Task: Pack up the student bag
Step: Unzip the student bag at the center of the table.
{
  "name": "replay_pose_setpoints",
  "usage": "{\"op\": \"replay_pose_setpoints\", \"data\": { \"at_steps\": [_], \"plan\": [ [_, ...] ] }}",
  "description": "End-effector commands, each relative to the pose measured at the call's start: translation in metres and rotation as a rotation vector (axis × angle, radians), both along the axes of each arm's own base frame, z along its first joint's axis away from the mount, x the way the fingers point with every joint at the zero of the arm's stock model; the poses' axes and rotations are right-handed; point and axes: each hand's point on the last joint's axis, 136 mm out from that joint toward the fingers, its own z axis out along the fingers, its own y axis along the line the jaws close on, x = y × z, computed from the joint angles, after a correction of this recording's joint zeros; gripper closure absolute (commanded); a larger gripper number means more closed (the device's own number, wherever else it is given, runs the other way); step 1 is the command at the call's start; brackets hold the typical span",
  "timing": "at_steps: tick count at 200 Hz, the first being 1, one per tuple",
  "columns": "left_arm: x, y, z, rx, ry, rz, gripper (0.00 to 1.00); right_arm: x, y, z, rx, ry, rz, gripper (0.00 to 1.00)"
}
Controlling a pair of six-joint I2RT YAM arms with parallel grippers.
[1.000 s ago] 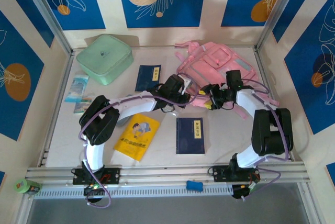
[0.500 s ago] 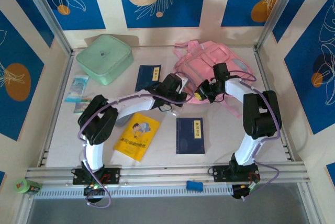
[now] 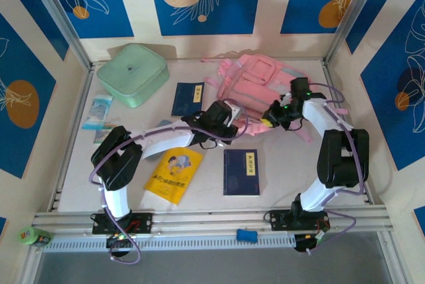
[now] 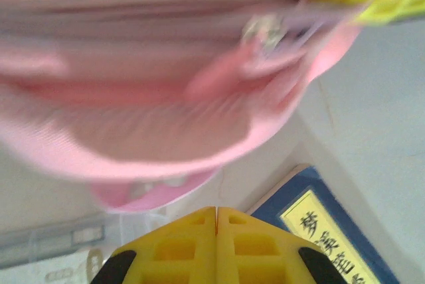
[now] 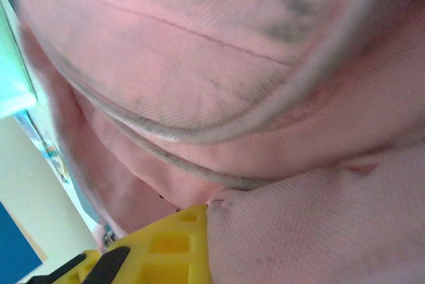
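From above, the student bag [image 3: 255,79] lies at the back right of the table [image 3: 292,171], its long axis running roughly left to right, and both arms have their wrists at its near edge. The right gripper [image 3: 271,118] is the closer one, touching the bag's near right corner, with that arm's elbow raised and its forearm bent in towards the middle. The left gripper [image 3: 234,125] sits just beside the near left edge, its arm stretched long and low across the table past the yellow book [image 3: 174,172]. On to the left wrist camera: the left gripper [image 4: 216,212] has its yellow fingers pressed flat together with nothing between them, and the student bag [image 4: 166,118] hangs just ahead of the tips, apart from them, a zip pull [image 4: 262,32] blurred near its upper right and a dark blue booklet [image 4: 319,224] down beside the fingers. Over to the right wrist camera: the student bag [image 5: 219,85] is right against the lens, and the right gripper [image 5: 196,227] is closed, the fabric puckering at its yellow fingertip, so it looks clamped on a fold of the bag. The second finger is hidden behind cloth.
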Motion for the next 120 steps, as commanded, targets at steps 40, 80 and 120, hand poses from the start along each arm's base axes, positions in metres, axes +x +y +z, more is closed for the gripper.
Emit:
{"op": "replay_pose_setpoints", "data": {
  "at_steps": [40,80,120],
  "plan": [
    [0.038,0.012,0.005,0.011,-0.013,0.132,1.00,0.008,-0.043,0.021,-0.087,-0.086,-0.014,1.00],
    [0.020,-0.030,0.040,-0.132,-0.019,-0.112,0.96,0.002,-0.031,0.020,-0.073,-0.094,0.020,1.00],
    [-0.009,-0.053,0.050,-0.155,0.012,-0.364,0.69,0.004,-0.028,0.020,-0.039,-0.097,0.015,1.00]
  ]
}}
